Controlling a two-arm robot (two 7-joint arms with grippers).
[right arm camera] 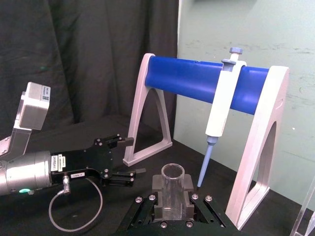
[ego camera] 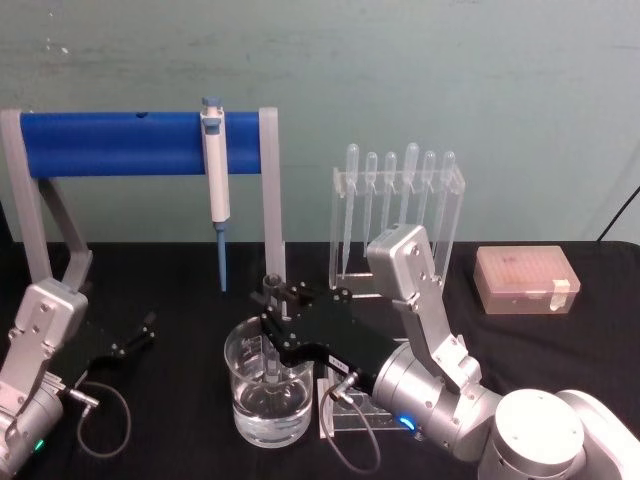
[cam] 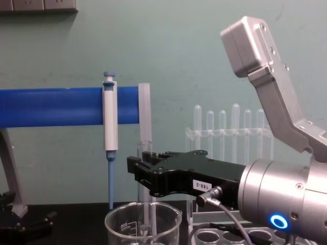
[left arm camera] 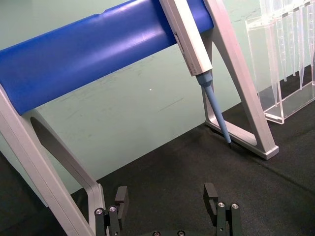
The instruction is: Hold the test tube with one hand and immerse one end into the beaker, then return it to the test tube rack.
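The right arm [ego camera: 545, 432] reaches in from the lower right. Its silver wrist [ego camera: 430, 395] shows a lit blue ring. The black right tool [ego camera: 273, 305] points to the robot's left, held level, with its fingers closed on the upright test tube [right arm camera: 172, 178]. The left arm [ego camera: 22, 385] sits low at the left edge. The left tool [ego camera: 147, 332] points rightward just above the counter [ego camera: 180, 400], fingers spread apart and holding nothing.

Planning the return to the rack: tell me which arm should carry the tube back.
Right. The right claw grips the test tube, upright in the beaker, beside the rack. The left claw sits open, off left.
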